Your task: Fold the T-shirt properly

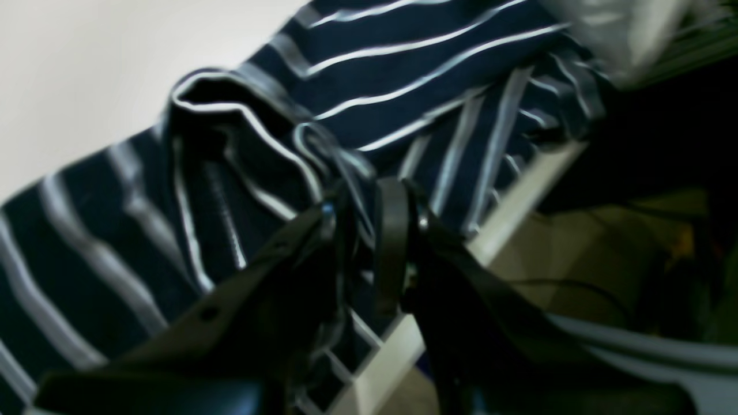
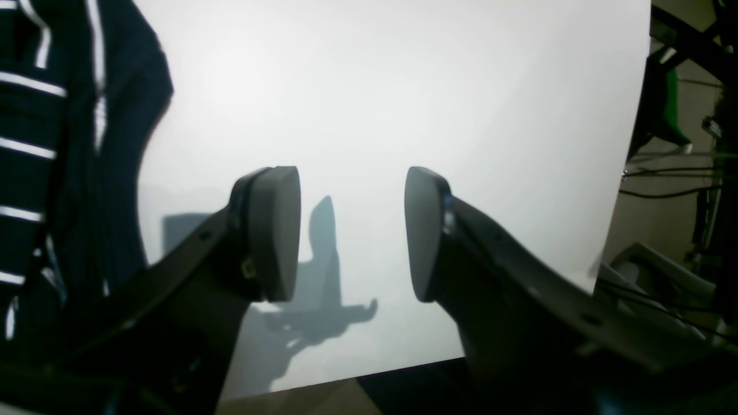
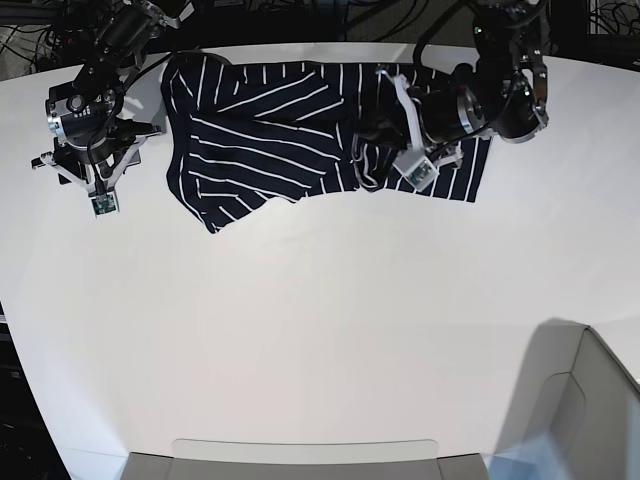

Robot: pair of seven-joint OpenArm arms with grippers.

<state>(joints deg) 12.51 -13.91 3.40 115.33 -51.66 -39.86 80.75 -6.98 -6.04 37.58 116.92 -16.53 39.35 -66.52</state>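
The T-shirt (image 3: pixel 260 130), dark navy with thin white stripes, lies partly folded along the far side of the white table (image 3: pixel 300 330). My left gripper (image 3: pixel 362 158) is down on its right half. In the left wrist view its fingers (image 1: pixel 392 230) stand only a narrow gap apart at the left gripper (image 1: pixel 364 199), with a bunched fold of the T-shirt (image 1: pixel 403 57) running into that gap. Whether the cloth is pinched I cannot make out. My right gripper (image 2: pixel 351 230) hangs open over bare table, with nothing between its pads. The T-shirt (image 2: pixel 34 173) lies just to its left there. In the base view the right gripper (image 3: pixel 92 150) is beside the shirt's left end.
The table edge (image 1: pixel 519 202) runs close under the left gripper, with cables and dark clutter beyond it. Another table edge (image 2: pixel 625 173) lies to the right of the right gripper. A grey bin (image 3: pixel 590 400) stands at the near right, and a pale tray rim (image 3: pixel 300 450) lies along the near edge.
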